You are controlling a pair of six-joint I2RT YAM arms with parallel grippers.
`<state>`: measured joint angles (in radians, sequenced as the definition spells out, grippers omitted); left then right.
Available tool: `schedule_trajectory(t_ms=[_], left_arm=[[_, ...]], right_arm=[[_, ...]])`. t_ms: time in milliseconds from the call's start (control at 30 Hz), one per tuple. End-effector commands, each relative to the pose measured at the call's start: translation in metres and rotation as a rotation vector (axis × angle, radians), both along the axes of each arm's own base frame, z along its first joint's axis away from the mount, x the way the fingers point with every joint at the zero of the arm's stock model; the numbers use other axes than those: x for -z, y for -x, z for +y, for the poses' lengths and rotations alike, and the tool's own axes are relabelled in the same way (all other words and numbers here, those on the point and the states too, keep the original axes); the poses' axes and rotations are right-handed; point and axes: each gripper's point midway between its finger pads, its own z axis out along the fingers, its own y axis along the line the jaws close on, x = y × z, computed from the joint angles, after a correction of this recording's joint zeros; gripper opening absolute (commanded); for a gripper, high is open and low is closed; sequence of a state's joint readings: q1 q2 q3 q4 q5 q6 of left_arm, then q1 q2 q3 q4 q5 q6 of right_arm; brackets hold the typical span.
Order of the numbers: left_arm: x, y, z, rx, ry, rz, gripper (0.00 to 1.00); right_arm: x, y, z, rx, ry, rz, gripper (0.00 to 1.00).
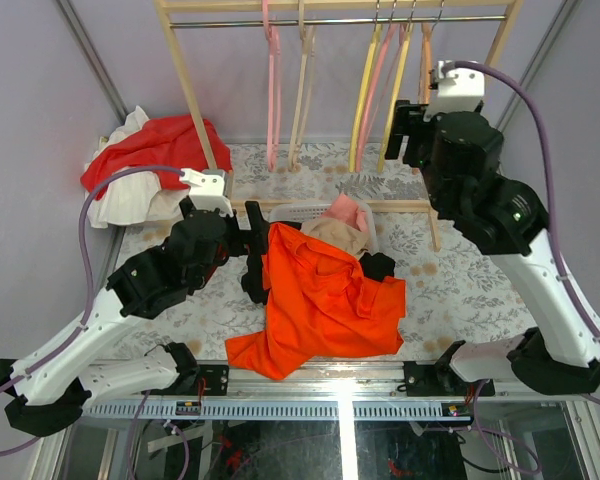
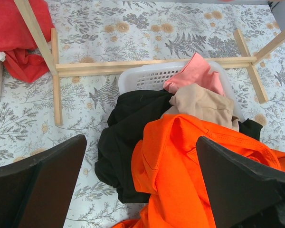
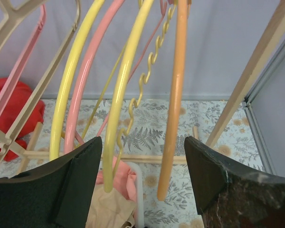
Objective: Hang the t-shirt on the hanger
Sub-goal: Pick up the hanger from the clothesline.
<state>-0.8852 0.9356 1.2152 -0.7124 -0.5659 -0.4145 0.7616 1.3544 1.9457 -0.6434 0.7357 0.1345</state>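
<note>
Left gripper [image 2: 141,140]: fingers spread wide, grasping nothing. The t-shirt [image 2: 180,161] lies crumpled directly below and ahead of it, over a black garment [image 2: 126,123] spilling from a white basket [image 2: 142,78].
Right gripper [image 3: 142,142]: released, fingers apart. The hanger [image 3: 178,95] hangs between them, unclamped, with a yellow hanger [image 3: 126,71] alongside.

Left arm [image 1: 130,290] is sitting low for me, elbow out to the left and forearm reaching in toward the middle. The left gripper [image 1: 254,250] is spread wide, with its fingers [image 2: 42,185] at the two bottom corners of the wrist cam, tilted down a bit. Right arm [image 1: 525,235] is stretched up toward the far side with the wrist raised high. Its right gripper [image 1: 394,138] points left, also wide open, fingers [image 3: 66,185] well apart
</note>
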Motion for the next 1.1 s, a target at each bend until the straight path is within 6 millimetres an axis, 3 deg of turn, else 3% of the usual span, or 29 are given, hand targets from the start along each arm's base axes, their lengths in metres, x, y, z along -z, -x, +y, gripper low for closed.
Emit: schedule_trajectory(t_ms=[0,233,700,833,967,1067], left_arm=[[-0.004,-0.001,0.004,-0.018,0.013,-0.010,1.00],[-0.004,0.000,-0.001,0.002,0.015,-0.004,1.00],[-0.006,0.003,-0.002,0.026,0.019,-0.004,1.00],[-0.007,0.005,-0.002,0.034,0.024,-0.005,1.00],[-0.012,0.006,-0.004,0.050,0.038,-0.010,0.99],[-0.014,0.006,-0.004,0.051,0.034,-0.013,1.00]], right_arm=[[-0.032,0.016,-0.017,-0.013,-0.053,-0.110,0.76],[-0.034,0.009,-0.036,0.079,0.004,-0.109,0.71],[-0.016,-0.057,-0.053,0.102,-0.022,-0.024,0.58],[-0.012,-0.072,-0.067,0.119,-0.061,-0.012,0.46],[-0.021,-0.083,-0.074,0.074,-0.124,-0.021,0.31],[-0.028,-0.088,-0.072,0.044,-0.136,-0.030,0.12]])
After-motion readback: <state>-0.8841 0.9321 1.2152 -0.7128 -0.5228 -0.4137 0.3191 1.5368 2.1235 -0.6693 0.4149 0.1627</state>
